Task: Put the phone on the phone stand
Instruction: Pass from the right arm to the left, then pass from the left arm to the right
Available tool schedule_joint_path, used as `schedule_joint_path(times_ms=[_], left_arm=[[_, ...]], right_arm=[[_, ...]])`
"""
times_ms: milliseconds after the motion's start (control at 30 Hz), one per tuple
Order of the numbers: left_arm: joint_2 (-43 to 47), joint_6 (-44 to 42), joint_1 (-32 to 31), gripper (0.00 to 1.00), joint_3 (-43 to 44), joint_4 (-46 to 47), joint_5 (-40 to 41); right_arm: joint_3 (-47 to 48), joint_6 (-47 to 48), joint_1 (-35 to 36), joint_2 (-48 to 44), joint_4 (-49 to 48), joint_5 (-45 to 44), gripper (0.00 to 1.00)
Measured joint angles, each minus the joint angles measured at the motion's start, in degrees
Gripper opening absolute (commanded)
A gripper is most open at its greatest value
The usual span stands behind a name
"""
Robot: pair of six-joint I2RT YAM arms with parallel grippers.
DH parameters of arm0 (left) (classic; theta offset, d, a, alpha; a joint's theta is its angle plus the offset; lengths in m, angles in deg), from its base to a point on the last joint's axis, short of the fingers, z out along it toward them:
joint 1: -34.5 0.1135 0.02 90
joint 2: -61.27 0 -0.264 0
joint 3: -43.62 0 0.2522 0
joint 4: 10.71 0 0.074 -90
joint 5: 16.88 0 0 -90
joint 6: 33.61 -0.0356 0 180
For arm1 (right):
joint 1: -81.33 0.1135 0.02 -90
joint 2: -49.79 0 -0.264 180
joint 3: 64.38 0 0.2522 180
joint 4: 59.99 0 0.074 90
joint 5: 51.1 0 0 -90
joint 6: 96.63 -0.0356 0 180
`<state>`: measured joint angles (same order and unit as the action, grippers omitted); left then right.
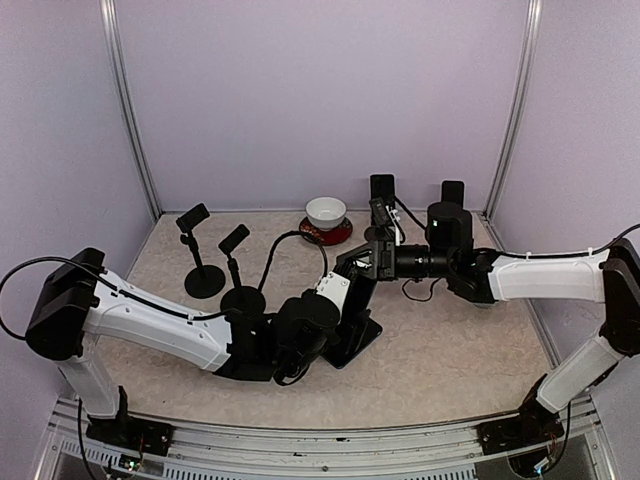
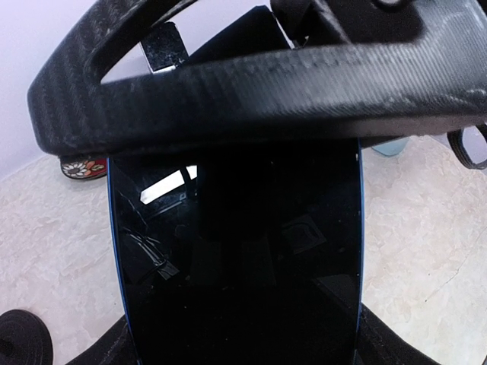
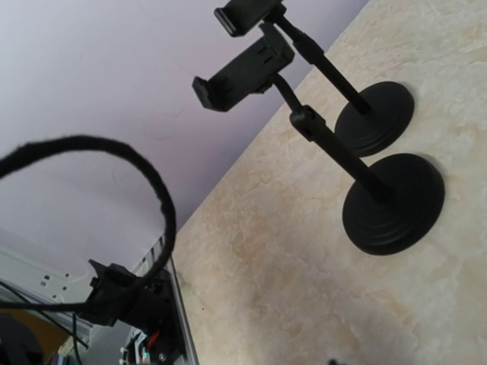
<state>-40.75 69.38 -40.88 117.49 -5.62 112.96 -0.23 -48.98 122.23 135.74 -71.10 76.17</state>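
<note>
The phone (image 2: pixel 236 251), a dark glassy slab with a blue rim, fills the left wrist view and stands tilted over the table's middle (image 1: pixel 358 335). My left gripper (image 1: pixel 338 338) is shut on its lower end, one finger at each side edge. My right gripper (image 1: pixel 358 262) reaches in from the right at the phone's upper end, and one of its black fingers (image 2: pixel 251 91) crosses in front of the screen. Its jaw gap is not visible. Two black phone stands with round bases stand at the left, one further back (image 1: pixel 198 255) (image 3: pixel 304 53) and one nearer (image 1: pixel 238 275) (image 3: pixel 251 72), both with nothing in their clamps.
A white bowl (image 1: pixel 326 210) on a red patterned saucer (image 1: pixel 340 236) sits at the back centre. Two dark upright objects (image 1: pixel 382 187) (image 1: pixel 452 192) stand against the back wall. A black cable (image 3: pixel 156 190) loops above the table's left edge.
</note>
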Motion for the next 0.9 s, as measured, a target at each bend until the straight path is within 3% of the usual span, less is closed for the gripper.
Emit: schedule_joint_path(times_ms=[167,367,533,800,900], left_arm=[[0.0,0.0,-0.1,0.63,0.0,0.0,0.0],[0.0,0.0,-0.1,0.64,0.0,0.2,0.2],[0.0,0.0,-0.2,0.73,0.0,0.3,1.0],[0.4,0.2,-0.3,0.95,-0.2,0.4,0.9],[2.2,0.5,-0.3,0.99,-0.9,0.4,0.8]], right_arm=[[0.5,-0.9,0.2,0.5,-1.1,0.1,0.35],[0.5,-1.4,0.2,0.6,-1.6,0.0,0.16],[0.5,-0.5,0.1,1.0,-1.5,-1.1,0.02],[0.5,0.5,0.2,1.1,-0.3,-1.1,0.00],[0.5,1.1,0.2,1.1,0.8,-1.4,0.00]])
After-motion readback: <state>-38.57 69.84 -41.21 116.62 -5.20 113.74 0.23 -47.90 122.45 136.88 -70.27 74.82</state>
